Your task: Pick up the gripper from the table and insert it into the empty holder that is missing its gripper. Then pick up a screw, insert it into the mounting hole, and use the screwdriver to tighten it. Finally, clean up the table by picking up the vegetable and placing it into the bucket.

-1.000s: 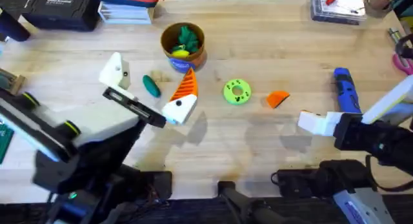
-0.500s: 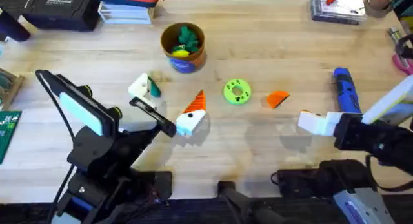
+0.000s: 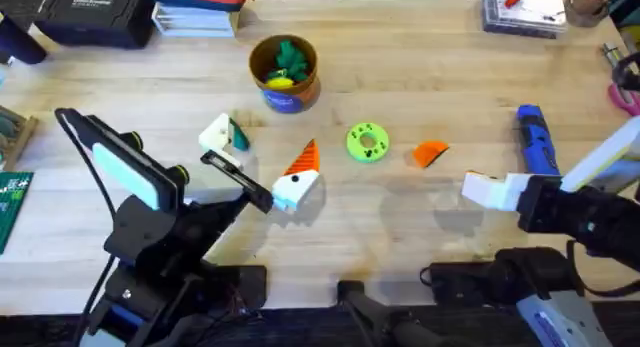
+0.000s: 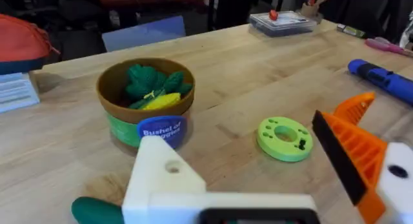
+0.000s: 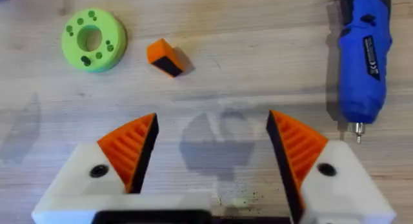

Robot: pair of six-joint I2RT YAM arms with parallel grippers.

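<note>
- On the left side of the desk, the left gripper [image 3: 258, 162] has its fingers spread wide and holds nothing; one finger is a bare white holder with no orange pad, touching or overlapping the dark green vegetable [image 3: 238, 136].
- We judge that a careless move here could nudge the vegetable and send it rolling, or knock the bucket [image 3: 284, 73], which stands just behind toward the far edge.
- Near the middle of the desk lies the green disc [image 3: 367, 142], and just to its right the orange wedge, untouched and apart from both arms.
- The wedge is small and flat; we think a poorly centred pinch could skid it across the wood or tip it.
- On the right, the right gripper [image 5: 211, 153] has its fingers wide open, hovering near the front edge, short of the wedge.
- The screwdriver [image 3: 537, 142] lies by the right edge; we cannot make out a screw.
- The left wrist view shows the holder's empty mounting hole and the bucket's toys, which overhead leaves vague.
- The right wrist view shows the screwdriver's thin tip and the wedge's dark face.
</note>
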